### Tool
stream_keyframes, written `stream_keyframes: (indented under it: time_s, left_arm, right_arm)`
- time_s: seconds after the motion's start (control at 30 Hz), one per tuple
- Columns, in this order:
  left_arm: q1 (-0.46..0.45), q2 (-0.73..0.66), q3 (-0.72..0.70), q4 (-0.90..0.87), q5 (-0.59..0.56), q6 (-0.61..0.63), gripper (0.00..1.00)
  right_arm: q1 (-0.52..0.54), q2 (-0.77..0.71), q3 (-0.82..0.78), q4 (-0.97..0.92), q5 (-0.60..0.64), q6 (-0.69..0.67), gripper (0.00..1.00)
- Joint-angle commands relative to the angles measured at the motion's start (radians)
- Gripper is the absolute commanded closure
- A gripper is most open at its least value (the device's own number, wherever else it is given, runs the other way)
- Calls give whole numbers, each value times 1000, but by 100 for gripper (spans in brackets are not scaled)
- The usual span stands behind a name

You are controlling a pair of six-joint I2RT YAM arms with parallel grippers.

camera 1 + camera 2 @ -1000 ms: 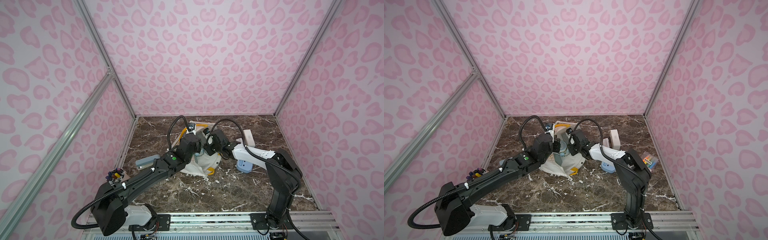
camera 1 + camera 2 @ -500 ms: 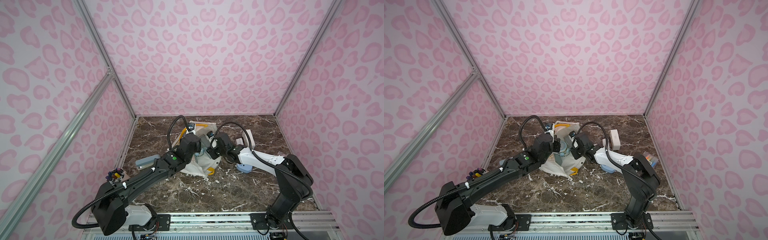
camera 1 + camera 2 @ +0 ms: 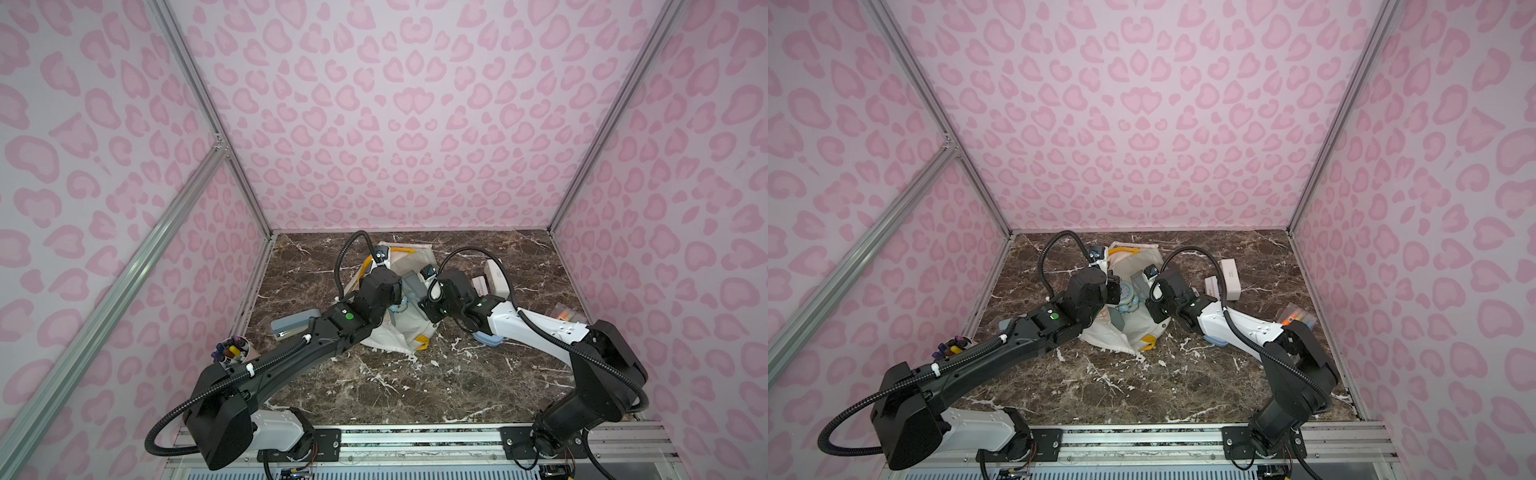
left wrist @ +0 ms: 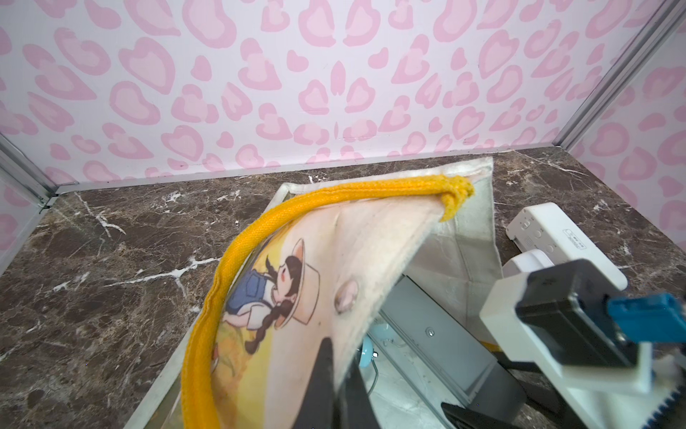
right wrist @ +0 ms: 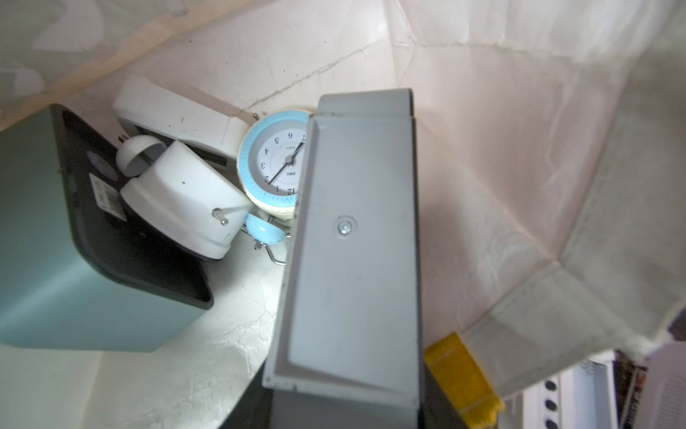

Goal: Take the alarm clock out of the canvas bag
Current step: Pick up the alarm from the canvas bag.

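The white canvas bag (image 3: pixel 397 338) with yellow strap handles (image 4: pixel 334 195) lies open at mid-table in both top views. My left gripper (image 4: pixel 339 367) is shut on its upper rim and holds that flap (image 4: pixel 356 237) up. Inside sits the alarm clock (image 5: pixel 276 163), round and pale blue with twin bells; it also shows in a top view (image 3: pixel 1126 293). My right gripper (image 5: pixel 345 408) reaches into the bag's mouth, shut on a flat grey slab (image 5: pixel 356 241) that covers part of the clock's face.
A teal box (image 5: pixel 55 241) and a white rounded object (image 5: pixel 185 200) lie in the bag beside the clock. On the table are a white box (image 3: pixel 496 274) right of the bag, a grey stapler (image 3: pixel 293 324) and a pen cup (image 3: pixel 232 349) at left, and a plastic packet (image 3: pixel 565 311) at right.
My right arm has drawn back a little to the right, with the grey slab still in its jaws. The left arm keeps the bag flap up in the same place.
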State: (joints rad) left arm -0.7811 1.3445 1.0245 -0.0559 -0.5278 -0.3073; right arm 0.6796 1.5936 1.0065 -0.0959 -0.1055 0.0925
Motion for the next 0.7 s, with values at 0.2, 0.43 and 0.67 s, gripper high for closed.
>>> stream_keyframes:
  time_s: [0.2, 0.43, 0.67]
  left_arm:
    - [3, -1, 3, -13, -30, -10, 97]
    - [3, -4, 0, -19, -39, -10, 97]
    - [3, -5, 0, -26, -43, -18, 97]
  right_arm:
    - [-1, -84, -59, 59, 16, 12, 68]
    - [-9, -164, -121, 73, 14, 15, 68]
    - [-29, -239, -180, 94, -5, 13, 68]
